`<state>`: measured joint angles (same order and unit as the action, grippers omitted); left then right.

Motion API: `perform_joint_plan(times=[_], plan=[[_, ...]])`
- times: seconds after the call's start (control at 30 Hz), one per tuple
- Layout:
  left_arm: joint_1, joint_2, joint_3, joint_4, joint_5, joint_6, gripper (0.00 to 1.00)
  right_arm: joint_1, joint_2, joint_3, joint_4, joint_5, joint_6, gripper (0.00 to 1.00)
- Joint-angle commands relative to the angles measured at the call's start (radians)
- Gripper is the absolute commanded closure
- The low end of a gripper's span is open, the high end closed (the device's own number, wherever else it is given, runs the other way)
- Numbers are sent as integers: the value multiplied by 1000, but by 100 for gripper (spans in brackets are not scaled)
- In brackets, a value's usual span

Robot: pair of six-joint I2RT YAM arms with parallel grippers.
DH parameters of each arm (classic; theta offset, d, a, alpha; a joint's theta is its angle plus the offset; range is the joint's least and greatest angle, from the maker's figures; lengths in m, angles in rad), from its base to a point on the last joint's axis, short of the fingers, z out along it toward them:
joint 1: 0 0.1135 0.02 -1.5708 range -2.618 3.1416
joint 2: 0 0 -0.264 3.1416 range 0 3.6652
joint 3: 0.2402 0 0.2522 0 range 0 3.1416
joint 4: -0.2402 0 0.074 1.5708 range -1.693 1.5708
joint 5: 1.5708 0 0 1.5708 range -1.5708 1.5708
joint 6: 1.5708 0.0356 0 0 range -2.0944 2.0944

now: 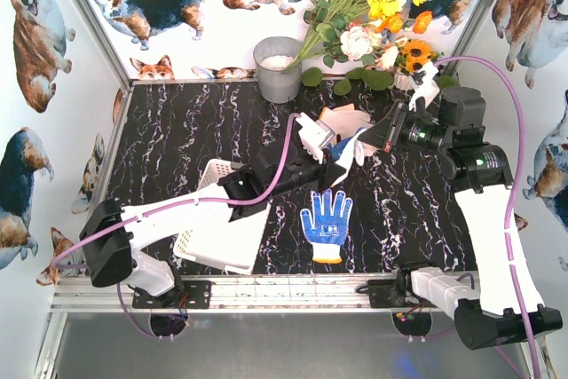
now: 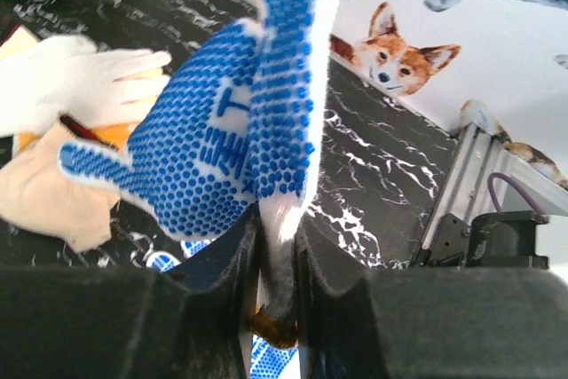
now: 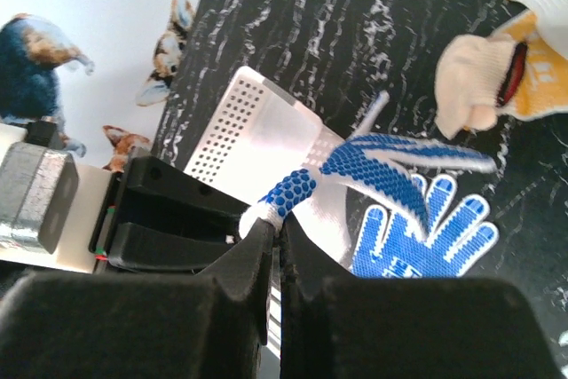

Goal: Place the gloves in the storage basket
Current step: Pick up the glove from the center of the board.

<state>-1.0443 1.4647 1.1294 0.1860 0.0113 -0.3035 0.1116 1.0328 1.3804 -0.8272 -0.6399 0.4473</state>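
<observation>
A blue-dotted white glove (image 1: 355,148) hangs in the air between both grippers over the table's middle. My left gripper (image 1: 335,164) is shut on its cuff end, seen in the left wrist view (image 2: 280,246), where the glove (image 2: 240,113) rises from the jaws. My right gripper (image 1: 364,143) is shut on one fingertip of the same glove (image 3: 306,185), seen in the right wrist view (image 3: 282,228). A second blue-dotted glove (image 1: 326,224) lies flat on the table. White and cream gloves (image 1: 342,120) lie piled behind. The white storage basket (image 1: 213,175) sits at front left, partly under my left arm.
A grey metal bucket (image 1: 279,68) stands at the back, with flowers (image 1: 368,6) leaning beside it. The black marbled table is walled by corgi-print panels at the back, left and right. A metal rail (image 1: 284,292) runs along the near edge.
</observation>
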Motion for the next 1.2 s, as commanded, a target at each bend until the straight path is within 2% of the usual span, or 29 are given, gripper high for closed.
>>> perform_joint_plan(times=[0.0, 0.17, 0.3, 0.43, 0.53, 0.7, 0.83, 0.93, 1.0, 1.17], plan=[[-2, -44, -24, -60, -100, -31, 89, 2, -29, -2, -49, 123, -50, 100], [-1, -43, 11, -229, -189, 9, 99, 2, -52, -118, -31, 177, -23, 100], [-1, -11, 76, -374, -237, 39, 100, 2, -72, -199, 3, 226, 35, 100], [0, 21, 138, -467, -308, 38, 100, 2, -83, -244, 36, 266, 88, 92], [10, 41, 170, -477, -234, 13, 100, 2, -82, -276, 59, 255, 120, 77], [32, 108, 249, -522, -66, -141, 100, 2, -76, -307, 49, 266, 144, 45], [66, 154, 282, -542, 6, -306, 100, 2, -99, -335, 54, 210, 214, 29], [112, 151, 238, -415, 124, -459, 100, 2, -127, -364, 87, 128, 289, 22], [137, 138, 200, -328, 151, -547, 100, 2, -141, -373, 93, 90, 312, 20], [144, 109, 170, -284, 63, -717, 100, 2, -174, -399, 104, 35, 294, 17]])
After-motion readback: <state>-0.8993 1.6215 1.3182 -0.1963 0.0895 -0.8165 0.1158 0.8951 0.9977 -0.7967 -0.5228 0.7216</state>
